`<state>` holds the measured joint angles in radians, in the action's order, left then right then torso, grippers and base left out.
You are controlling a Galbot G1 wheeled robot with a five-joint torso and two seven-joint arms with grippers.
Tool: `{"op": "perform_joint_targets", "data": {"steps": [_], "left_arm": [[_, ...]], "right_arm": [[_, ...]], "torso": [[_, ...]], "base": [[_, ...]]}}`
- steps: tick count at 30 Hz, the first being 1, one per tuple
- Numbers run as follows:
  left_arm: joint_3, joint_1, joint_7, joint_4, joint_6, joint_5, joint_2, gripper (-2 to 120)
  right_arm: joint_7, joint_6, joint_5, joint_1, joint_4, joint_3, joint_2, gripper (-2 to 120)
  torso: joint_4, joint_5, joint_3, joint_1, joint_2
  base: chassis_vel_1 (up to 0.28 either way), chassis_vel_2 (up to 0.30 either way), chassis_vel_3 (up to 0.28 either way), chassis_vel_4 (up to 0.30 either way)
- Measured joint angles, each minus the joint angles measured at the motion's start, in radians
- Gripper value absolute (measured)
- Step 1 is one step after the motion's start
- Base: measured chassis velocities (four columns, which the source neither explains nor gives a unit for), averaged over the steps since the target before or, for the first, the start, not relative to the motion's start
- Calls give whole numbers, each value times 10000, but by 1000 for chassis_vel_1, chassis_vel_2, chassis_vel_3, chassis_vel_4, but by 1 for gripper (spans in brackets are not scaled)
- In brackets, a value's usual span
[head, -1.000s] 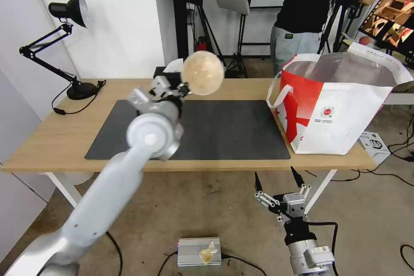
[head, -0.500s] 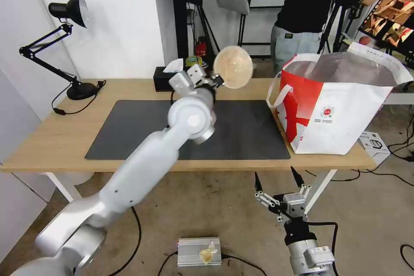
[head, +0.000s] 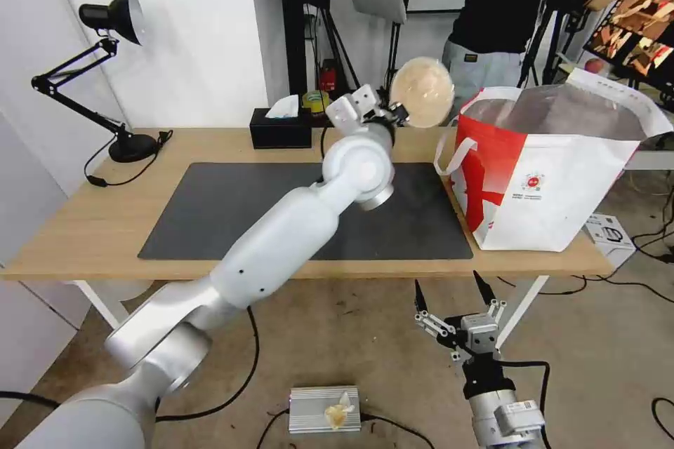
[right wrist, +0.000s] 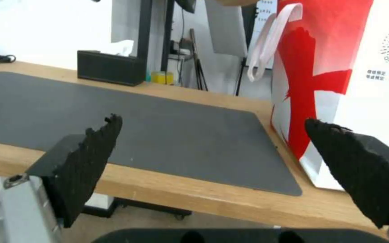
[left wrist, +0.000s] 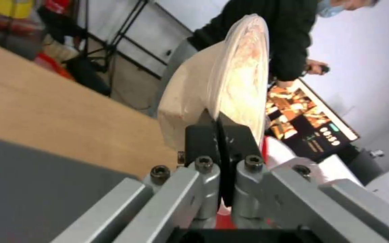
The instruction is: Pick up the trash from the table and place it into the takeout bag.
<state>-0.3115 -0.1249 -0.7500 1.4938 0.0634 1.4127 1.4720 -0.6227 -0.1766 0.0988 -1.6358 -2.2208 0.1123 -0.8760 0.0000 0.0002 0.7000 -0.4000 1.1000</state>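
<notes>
Head view: left tool [head: 400, 112] pinches the tilted beige paper bowl [head: 422, 83], seemingly just short of the takeout bag [head: 554, 175]; right tool [head: 451, 296] gapes empty below the tabletop's [head: 84, 224] front edge.

We see a long table [head: 84, 238] of light wood with white slanted legs. A large dark grey mat [head: 203, 210] lies flat on the middle of its top. At the right end stands the big white-and-red takeout bag [head: 554, 182], just beside the mat's edge. A black tissue box [head: 279, 135] sits at the far edge, and the black desk lamp [head: 130, 147] stands on the far left corner.
</notes>
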Motion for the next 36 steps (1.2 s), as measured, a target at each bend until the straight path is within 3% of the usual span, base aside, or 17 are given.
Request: {"op": "perform_joint_targets", "data": {"steps": [8,25,36], "left_arm": [[-100,569,667,-609,-6,-43,316,0],[-1055,1321,2260,-2352,-645,-1620,764,0],[-1986,1772,4069,-3289,-1041,-1830,888,0]], "right_arm": [[0,0,0,0,-1,1,0,100],[0,0,0,0,0,0,0,100],[0,0,0,0,0,0,0,100]], "torso": [[0,0,0,0,-1],[2,-1,0,0,-1],[-1,-1,0,0,-1]], "base": [[0,0,0,0],[0,0,0,0],[0,0,0,0]]}}
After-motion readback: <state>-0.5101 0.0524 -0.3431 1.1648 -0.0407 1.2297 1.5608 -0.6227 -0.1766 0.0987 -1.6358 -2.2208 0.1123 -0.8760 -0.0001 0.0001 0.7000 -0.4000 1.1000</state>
